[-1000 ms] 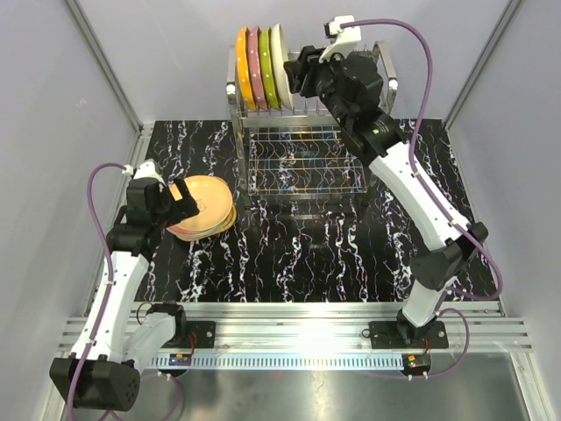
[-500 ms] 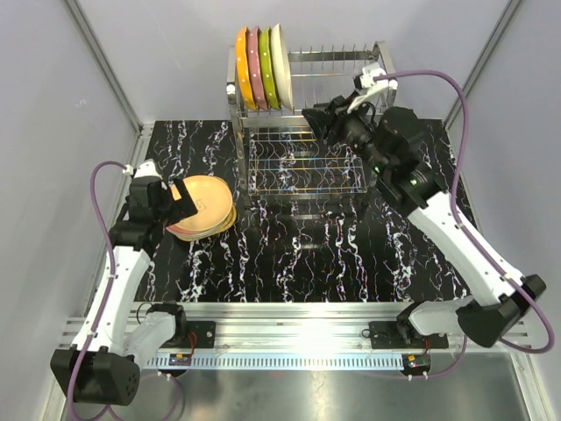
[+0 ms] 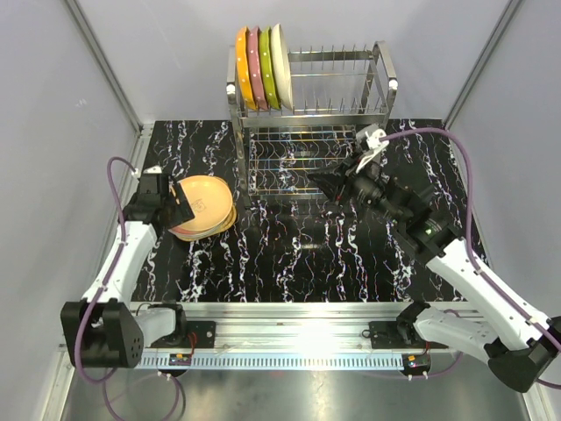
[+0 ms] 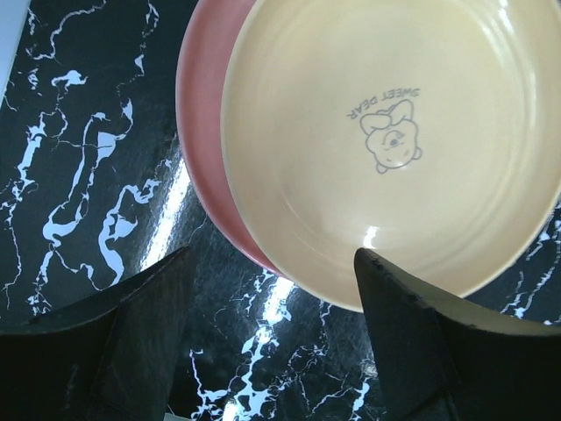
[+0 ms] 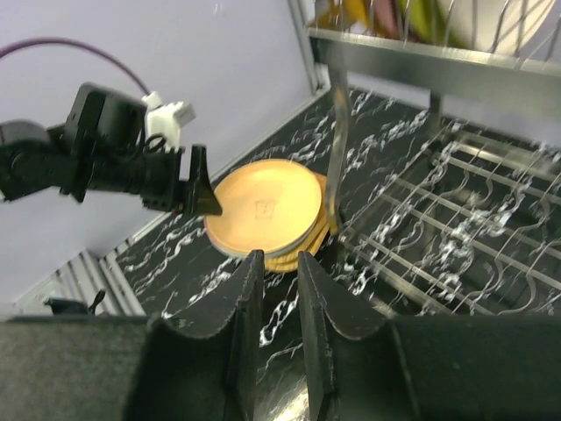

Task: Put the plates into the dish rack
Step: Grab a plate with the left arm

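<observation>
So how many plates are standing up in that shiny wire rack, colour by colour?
Orange round plate: 1
Pink round plate: 1
Lime-green round plate: 1
Cream round plate: 1
Total standing in the stainless-steel wire dish rack: 4

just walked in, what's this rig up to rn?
The robot is loading plates into the dish rack. Four plates stand on edge at the left end of its upper tier. More lie in a stack on the left of the table, a cream plate on top and a pink one beneath. The left end effector sits at the stack's left edge, jaws wide open, nothing gripped yet. The right end effector is empty, jaws nearly together, near the rack's front.
</observation>
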`<act>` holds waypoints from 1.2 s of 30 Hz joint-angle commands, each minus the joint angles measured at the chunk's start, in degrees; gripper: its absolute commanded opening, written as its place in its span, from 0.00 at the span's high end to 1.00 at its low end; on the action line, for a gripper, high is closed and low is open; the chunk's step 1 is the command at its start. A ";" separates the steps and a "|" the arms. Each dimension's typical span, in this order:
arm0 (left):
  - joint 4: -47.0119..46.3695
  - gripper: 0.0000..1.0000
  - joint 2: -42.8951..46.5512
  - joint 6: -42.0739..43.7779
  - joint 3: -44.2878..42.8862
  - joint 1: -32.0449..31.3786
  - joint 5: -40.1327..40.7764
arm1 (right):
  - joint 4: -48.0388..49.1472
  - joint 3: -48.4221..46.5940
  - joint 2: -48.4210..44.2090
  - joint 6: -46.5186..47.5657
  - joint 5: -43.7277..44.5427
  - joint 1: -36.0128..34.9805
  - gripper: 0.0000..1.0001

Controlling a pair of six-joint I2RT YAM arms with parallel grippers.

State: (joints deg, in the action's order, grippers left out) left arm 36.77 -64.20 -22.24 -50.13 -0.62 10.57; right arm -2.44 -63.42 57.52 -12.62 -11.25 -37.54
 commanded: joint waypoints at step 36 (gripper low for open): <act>-0.12 0.95 -8.66 0.62 -4.89 3.88 -4.15 | -4.51 10.77 -3.64 -3.28 -0.79 -2.10 0.71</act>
State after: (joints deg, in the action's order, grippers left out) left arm 37.63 -73.95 -22.13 -53.01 3.11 6.94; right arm -6.00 -50.96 54.28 -16.47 -12.95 -39.00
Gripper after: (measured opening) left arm 0.066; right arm 0.290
